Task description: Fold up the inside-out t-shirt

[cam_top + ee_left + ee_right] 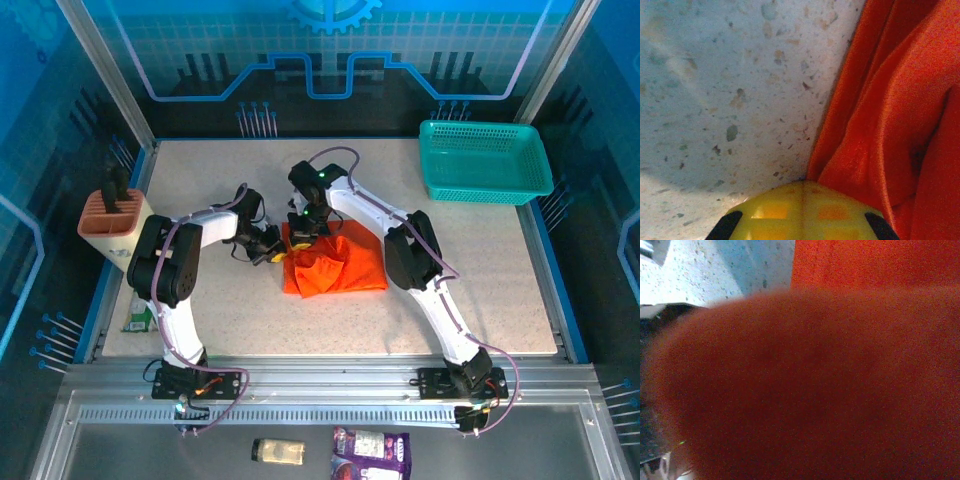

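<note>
The inside-out t-shirt (340, 265) is a bright orange heap bunched in the middle of the speckled table (480, 290). My left gripper (272, 252) sits at its left edge. In the left wrist view its yellow fingers (804, 186) are pressed together, and the cloth's (900, 110) folds run down to a point right at their tip. My right gripper (303, 228) is at the shirt's far left corner. In the right wrist view, orange cloth (840, 390) bulges close over the lens and hides the fingers.
A teal mesh basket (485, 160) stands at the table's far right corner. A peach-coloured holder (112, 218) sits off the left edge, with a small green carton (140, 315) near it. Bare tabletop lies to the right of the shirt and in front of it.
</note>
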You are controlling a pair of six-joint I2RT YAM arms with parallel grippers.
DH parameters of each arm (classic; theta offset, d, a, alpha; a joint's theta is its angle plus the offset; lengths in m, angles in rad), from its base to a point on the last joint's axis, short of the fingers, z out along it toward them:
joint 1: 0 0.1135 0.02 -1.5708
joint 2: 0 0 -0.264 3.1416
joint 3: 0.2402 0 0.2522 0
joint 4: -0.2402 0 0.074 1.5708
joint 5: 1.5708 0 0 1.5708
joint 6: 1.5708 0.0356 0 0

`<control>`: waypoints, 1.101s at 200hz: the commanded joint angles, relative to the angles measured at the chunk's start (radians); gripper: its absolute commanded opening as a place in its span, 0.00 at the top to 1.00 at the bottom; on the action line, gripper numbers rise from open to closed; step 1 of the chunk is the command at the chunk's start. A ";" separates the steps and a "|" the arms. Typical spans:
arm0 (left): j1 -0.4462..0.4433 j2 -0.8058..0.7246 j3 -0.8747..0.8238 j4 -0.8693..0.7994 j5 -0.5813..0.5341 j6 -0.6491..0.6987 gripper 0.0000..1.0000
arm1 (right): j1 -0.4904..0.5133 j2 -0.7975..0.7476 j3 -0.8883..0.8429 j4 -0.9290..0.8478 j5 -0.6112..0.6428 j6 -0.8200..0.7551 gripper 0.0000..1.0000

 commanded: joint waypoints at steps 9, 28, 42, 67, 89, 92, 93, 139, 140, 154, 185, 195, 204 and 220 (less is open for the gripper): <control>-0.026 0.055 -0.046 0.012 -0.017 0.006 0.95 | 0.016 -0.005 0.038 0.050 -0.037 0.034 0.99; -0.026 0.053 -0.047 0.012 -0.020 0.005 0.95 | 0.012 0.005 0.046 0.054 -0.039 0.038 0.99; -0.026 0.051 -0.046 0.011 -0.021 0.004 0.95 | 0.011 0.016 0.051 0.055 -0.036 0.036 0.99; -0.026 0.037 -0.044 0.004 -0.028 0.005 0.95 | 0.007 0.025 0.058 0.058 -0.028 0.037 0.94; -0.022 -0.012 -0.040 -0.026 -0.072 0.001 0.90 | 0.003 0.008 0.059 0.071 -0.009 0.042 0.85; -0.019 -0.020 -0.039 -0.035 -0.081 0.002 0.89 | 0.003 0.004 0.058 0.078 -0.006 0.044 0.84; -0.018 -0.024 -0.039 -0.036 -0.083 0.002 0.89 | 0.003 0.003 0.057 0.080 -0.004 0.044 0.83; 0.060 -0.190 -0.039 -0.147 -0.161 0.036 0.77 | -0.012 -0.073 0.039 0.140 0.011 0.064 0.61; 0.062 -0.193 -0.037 -0.149 -0.161 0.038 0.77 | -0.012 -0.075 0.039 0.140 0.011 0.065 0.61; 0.075 -0.233 -0.031 -0.186 -0.178 0.054 0.77 | -0.015 -0.095 0.035 0.151 0.010 0.062 0.60; 0.076 -0.300 -0.009 -0.240 -0.187 0.061 0.77 | -0.035 -0.201 -0.019 0.177 0.018 0.049 0.58; 0.072 -0.319 -0.003 -0.248 -0.185 0.056 0.77 | -0.049 -0.223 -0.040 0.178 0.015 0.042 0.58; 0.062 -0.334 0.007 -0.255 -0.184 0.054 0.77 | -0.062 -0.239 -0.060 0.175 0.018 0.032 0.58; 0.037 -0.338 0.029 -0.274 -0.185 0.054 0.78 | -0.083 -0.257 -0.105 0.177 0.029 0.014 0.61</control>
